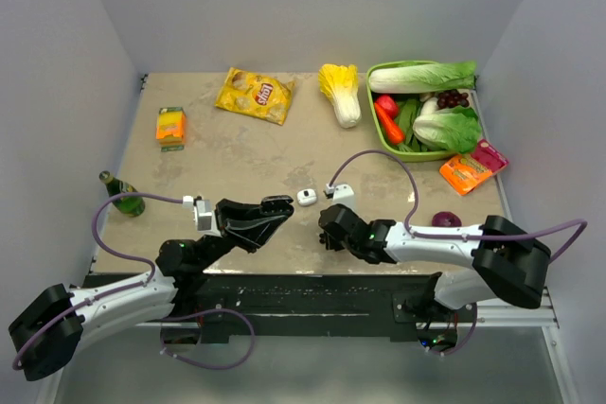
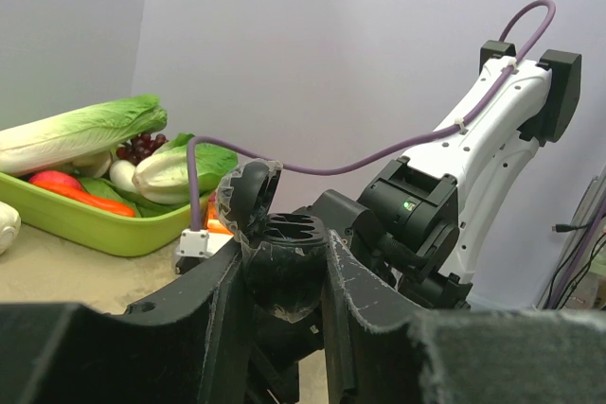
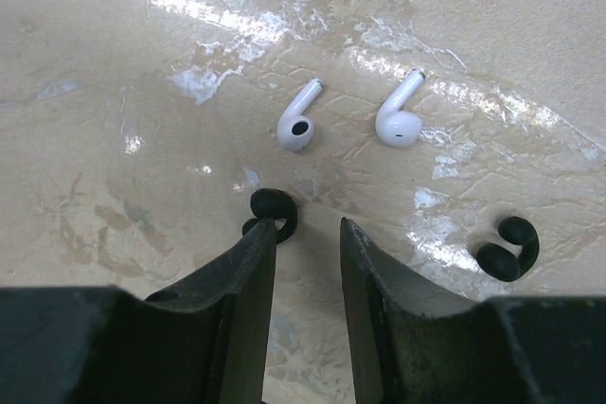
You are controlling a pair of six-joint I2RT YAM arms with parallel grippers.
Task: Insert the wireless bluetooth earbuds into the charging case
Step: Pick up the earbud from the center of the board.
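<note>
Currently the left gripper (image 2: 284, 267) is clamped on the black charging case (image 2: 286, 251). Its two fingers press the case's sides and hold it off the table (image 1: 237, 153). The case lid (image 2: 248, 191) stands open, tilted back toward the basket side. In the top view the left gripper (image 1: 275, 207) sits near the middle of the table's near edge, facing the right gripper (image 1: 328, 226).

The right gripper (image 3: 308, 227) points down at the table (image 3: 95, 139). Its fingers are parted by a narrow gap with nothing between them.

All four earbuds lie loose on the table in the right wrist view:
- White earbud A (image 3: 298, 122) and white earbud B (image 3: 401, 118) lie side by side just beyond the fingertips, stems pointing away.
- Black earbud A (image 3: 273, 212) lies at the tip of the finger on the picture's left. It appears to touch the finger, though the contact is not certain from this angle.
- Black earbud B (image 3: 508, 249) lies apart, off to the picture's right of the other finger.

The buds cannot be made out in the top view.

The white charging case (image 1: 307, 197) rests on the table between the two grippers, slightly farther back. Its edge shows at the top of the right wrist view.

Elsewhere on the table:
- a green bottle (image 1: 123, 199) on its side at the left edge
- an orange box (image 1: 171, 125)
- a yellow chip bag (image 1: 256, 94)
- a napa cabbage (image 1: 343, 92)
- a green basket (image 1: 423, 151) of vegetables
- an orange packet (image 1: 471, 168)
- a red onion (image 1: 446, 219)
</note>
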